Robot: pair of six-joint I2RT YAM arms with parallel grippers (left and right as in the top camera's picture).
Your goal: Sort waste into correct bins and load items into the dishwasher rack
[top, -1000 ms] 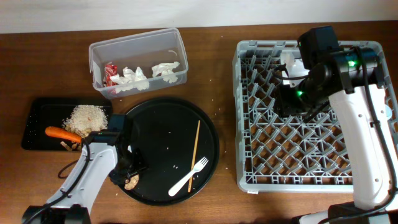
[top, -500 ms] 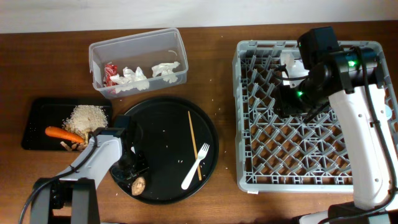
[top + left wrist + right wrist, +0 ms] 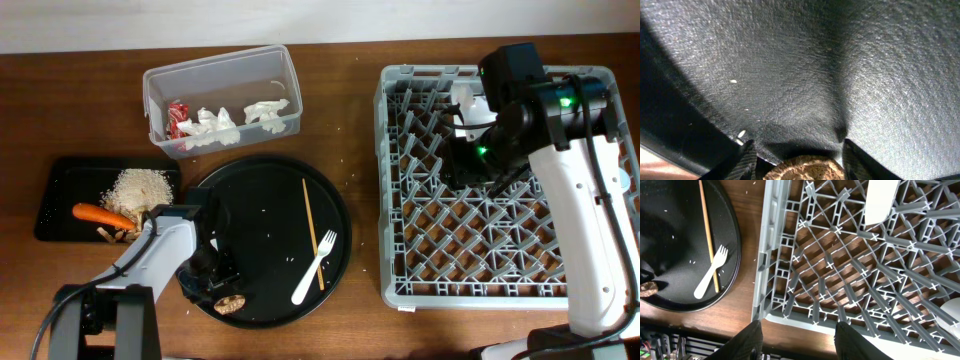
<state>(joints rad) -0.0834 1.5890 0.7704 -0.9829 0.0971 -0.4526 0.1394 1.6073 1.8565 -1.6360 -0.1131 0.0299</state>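
- Overhead view: a brown wooden bench (image 3: 360,150) fills the frame, with a pale strip of wall (image 3: 320,20) along its 12 o'clock edge.
- The grey dishwasher rack (image 3: 390,200) covers the 3 o'clock side. A white item (image 3: 465,98) stands in its 12 o'clock rows.
- A clear bin (image 3: 215,58) with crumpled white paper and a red wrapper sits toward 11 o'clock.
- A black rectangular tray (image 3: 60,200) at 9 o'clock carries rice (image 3: 138,188) and a carrot (image 3: 100,214).
- The black round tray (image 3: 270,200) lies just left of centre. A chopstick (image 3: 313,232) and a white fork (image 3: 315,268) cross on its 4 o'clock part, amid scattered rice grains.
- A brown food lump (image 3: 232,300) rests by the round tray's 7 o'clock rim.
- The left tool (image 3: 797,145) is low over the round tray with a finger on each side of the lump. I cannot tell whether it grips the lump.
- The right tool (image 3: 799,325) hangs over the rack, fingers wide and holding nothing.
- Against half a second ago, the lump sits slightly further toward 3 o'clock along the rim.
- Fork, chopstick and the right arm match that frame.
- Against a full second ago, the fork and chopstick lie at a different angle on the tray.
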